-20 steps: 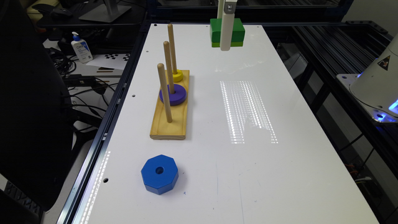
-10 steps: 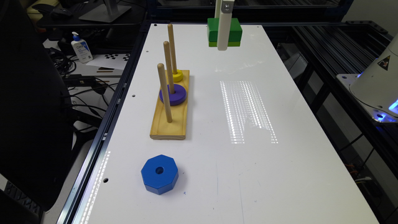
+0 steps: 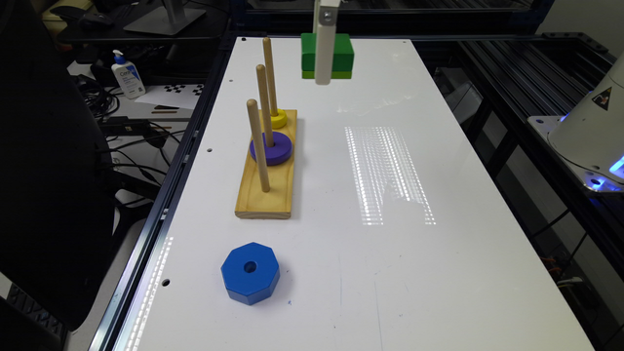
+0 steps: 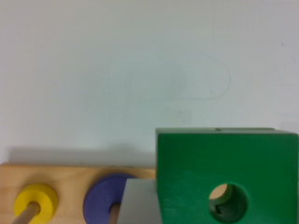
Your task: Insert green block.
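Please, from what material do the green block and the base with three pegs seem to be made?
The green block looks like painted wood: matte dark green faces and the same green inside its round hole. The base and the pegs look like unpainted light wood, probably smooth or varnished; faint grain shows on the base.

a robotics lab: white worktop (image 3: 438,273) on a black aluminium frame (image 3: 512,83), tangled cables (image 3: 112,131), calibration marker sheet (image 3: 183,89), monitor stand (image 3: 165,17).

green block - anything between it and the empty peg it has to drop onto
Nothing visible does. The green block hangs in the gripper above the table, and the bare peg on the wooden base stands free, with only open air around its top.
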